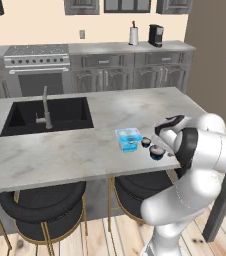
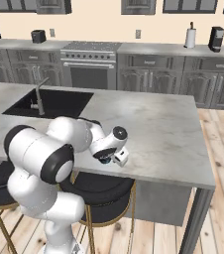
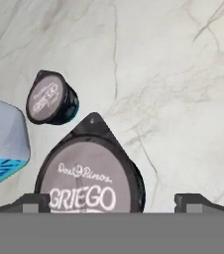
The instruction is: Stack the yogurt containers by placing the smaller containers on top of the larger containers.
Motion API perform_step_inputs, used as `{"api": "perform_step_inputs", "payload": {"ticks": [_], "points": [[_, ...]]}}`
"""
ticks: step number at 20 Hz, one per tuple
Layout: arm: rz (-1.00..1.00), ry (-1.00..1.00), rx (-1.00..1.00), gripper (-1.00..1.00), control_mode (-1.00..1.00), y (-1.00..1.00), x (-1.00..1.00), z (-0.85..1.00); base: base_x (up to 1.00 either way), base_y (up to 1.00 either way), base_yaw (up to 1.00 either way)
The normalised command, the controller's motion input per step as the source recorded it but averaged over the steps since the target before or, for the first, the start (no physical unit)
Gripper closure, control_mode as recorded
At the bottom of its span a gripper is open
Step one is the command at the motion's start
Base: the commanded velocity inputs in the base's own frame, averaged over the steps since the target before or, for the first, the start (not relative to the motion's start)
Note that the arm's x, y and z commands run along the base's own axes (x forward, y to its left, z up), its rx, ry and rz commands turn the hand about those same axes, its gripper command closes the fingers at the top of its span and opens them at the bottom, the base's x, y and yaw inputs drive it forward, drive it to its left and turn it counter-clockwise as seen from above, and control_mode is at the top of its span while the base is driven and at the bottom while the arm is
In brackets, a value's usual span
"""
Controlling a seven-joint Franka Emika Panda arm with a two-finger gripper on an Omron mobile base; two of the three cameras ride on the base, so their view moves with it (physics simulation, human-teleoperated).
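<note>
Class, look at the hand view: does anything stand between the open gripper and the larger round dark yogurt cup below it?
Nothing visible does. The gripper is open above the larger round dark cup with the pale lid. The tinier dark cup and the light-blue translucent tub stand off to one side.

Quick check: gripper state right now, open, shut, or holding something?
Gripper: open, jaws spread wide, holding nothing; it hangs over the larger round dark cup with a pale printed lid.

The grey marble island counter [image 1: 60,150] carries a light-blue tub [image 1: 128,139], a tiny dark cup [image 1: 145,142] just beside it and a bigger dark cup [image 1: 156,151] near its front edge
</note>
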Motion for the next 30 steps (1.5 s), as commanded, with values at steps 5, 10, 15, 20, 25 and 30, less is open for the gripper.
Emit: {"api": "perform_step_inputs", "payload": {"ticks": [5, 10, 15, 20, 25, 30], "points": [[0.0, 0.0, 0.0, -1.0, -1.0, 0.0, 0.11, -0.11, 0.0, 0.0, 0.0], [0.0, 0.01, 0.0, -1.0, -1.0, 0.0, 0.06, -0.1, 0.0, 0.0, 0.0], [0.0, 0.02, 0.0, -1.0, -1.0, 0.0, 0.02, -0.06, 0.0, 0.0, 0.0], [0.0, 0.07, 0.0, -1.0, -1.0, 0.08, 0.1, -0.05, 0.0, 0.0, 0.0], [-0.01, 0.1, 0.0, -1.0, -1.0, 0.2, 0.08, -0.02, 0.0, 0.0, 0.0], [-0.02, 0.09, -0.02, 1.0, -1.0, 0.33, 0.06, 0.0, 0.0, 0.0, 0.0]]}}
